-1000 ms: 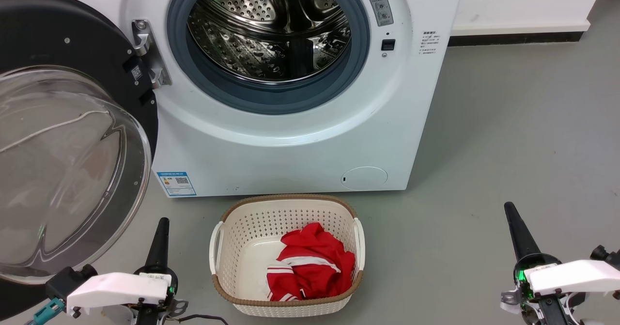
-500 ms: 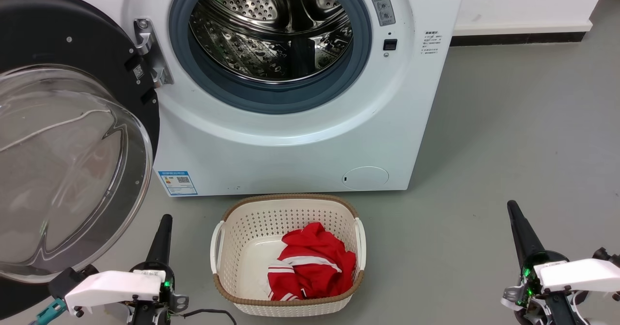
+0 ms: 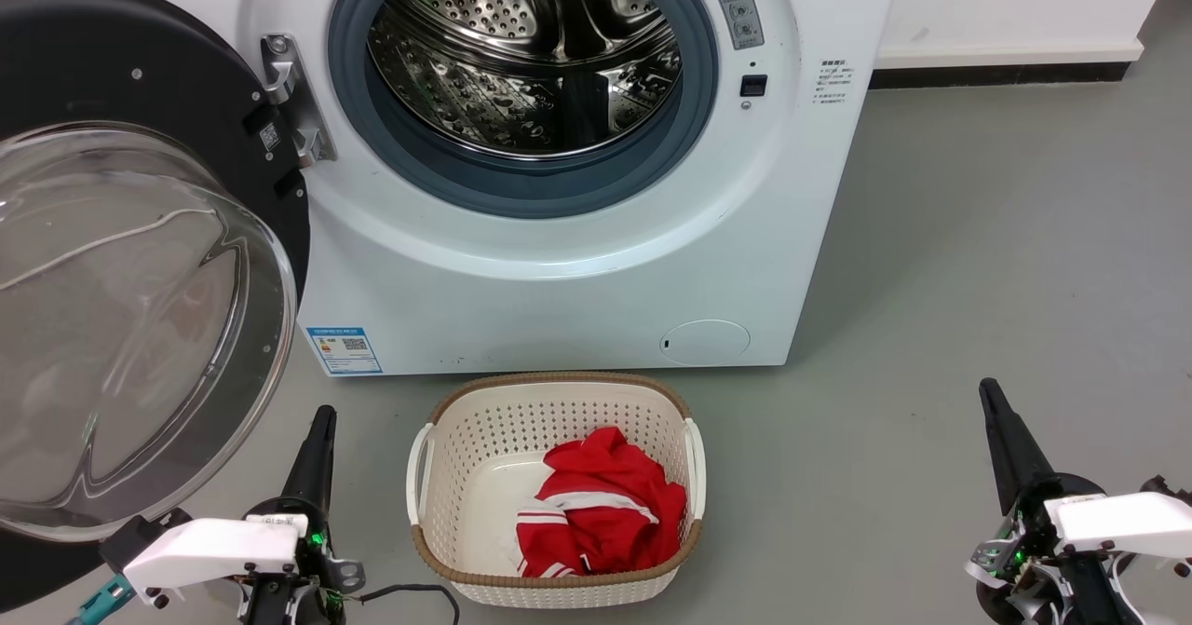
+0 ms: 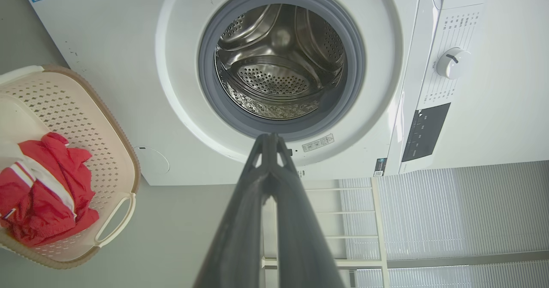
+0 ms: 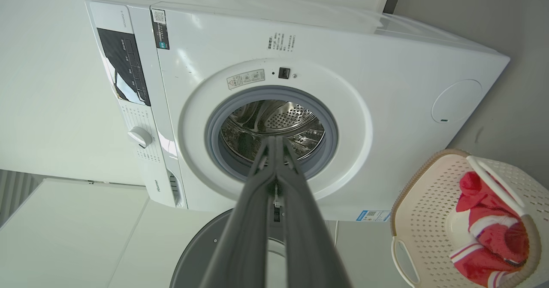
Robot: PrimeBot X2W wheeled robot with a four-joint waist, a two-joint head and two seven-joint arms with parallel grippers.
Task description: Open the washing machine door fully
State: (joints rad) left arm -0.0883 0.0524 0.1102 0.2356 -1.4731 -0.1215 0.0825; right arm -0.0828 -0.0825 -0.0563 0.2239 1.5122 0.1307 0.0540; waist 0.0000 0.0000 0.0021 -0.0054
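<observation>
Washing machine door (image 3: 140, 280) hangs wide; any final nudge is best applied at its rim — left gripper (image 3: 322, 425), right gripper (image 3: 993, 406) pinched together, empty.

From the head I look forward and down, close, at the washing machine (image 3: 577, 271) front and the basket (image 3: 484, 420) on the floor (image 3: 931, 280). My left wrist camera sights along the left end effector (image 4: 269, 138) at the drum (image 4: 279, 65), rolled sideways. The camera behind the right end effector (image 5: 274, 141) is rolled the opposite way. All three views share the drum and the basket.

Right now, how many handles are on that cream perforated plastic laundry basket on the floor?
2. On the cream perforated plastic laundry basket, the left white loop handle sits at one short end and the right white loop handle at the opposite end.
</observation>
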